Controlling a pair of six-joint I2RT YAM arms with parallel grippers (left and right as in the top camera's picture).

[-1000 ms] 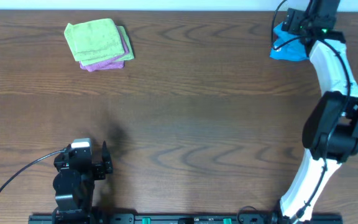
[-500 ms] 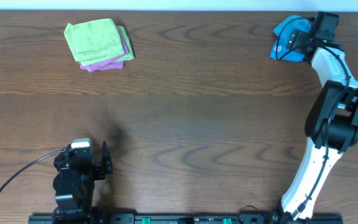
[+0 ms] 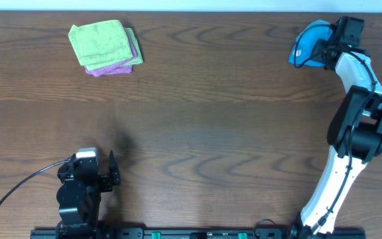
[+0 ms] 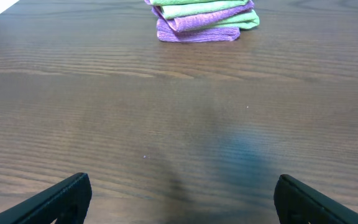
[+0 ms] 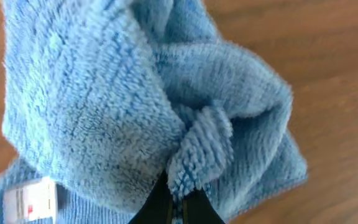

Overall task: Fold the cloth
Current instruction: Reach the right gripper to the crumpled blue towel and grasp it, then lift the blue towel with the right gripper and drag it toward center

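We are at the pickup step. Our right claw (image 5: 176, 202) is clamped on a raised fold of the cloth (image 5: 104, 112), which lies bunched at the far right corner of the surface (image 3: 211, 119), its white tag (image 5: 33, 199) beside the claw. We judge nothing is folded yet; next comes lifting it toward the middle and spreading it flat. Our left claw (image 4: 182, 186) stands wide apart, holding nothing, near the front edge. The surface is dark wood grain, with a green cloth (image 3: 99, 41) stacked on a purple one (image 3: 115, 66) at far left. Of the room, only a pale strip shows.
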